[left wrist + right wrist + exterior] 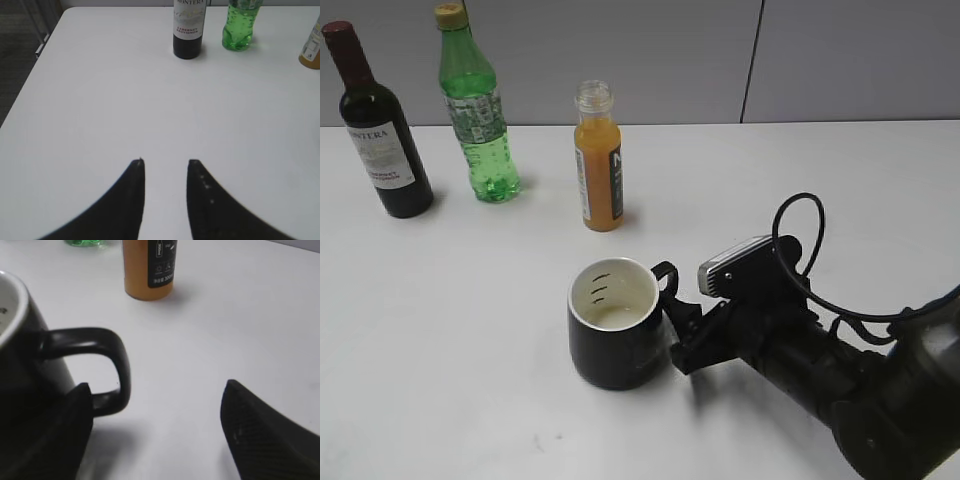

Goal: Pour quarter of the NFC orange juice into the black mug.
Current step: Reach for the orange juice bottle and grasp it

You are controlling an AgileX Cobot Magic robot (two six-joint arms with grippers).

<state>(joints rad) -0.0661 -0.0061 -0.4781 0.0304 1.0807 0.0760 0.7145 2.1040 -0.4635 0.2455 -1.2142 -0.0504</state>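
Exterior view alone shows the black mug (616, 322) whole, upright on the surface (470, 320), with the NFC orange juice (597, 158) standing well behind it. By the right gripper (155, 412) the jaws are spread wide beside the handle, nothing held. By the left gripper (165, 167) they are parted over bare surface.

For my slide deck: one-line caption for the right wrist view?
Open right gripper beside the black mug handle, orange juice bottle standing behind.
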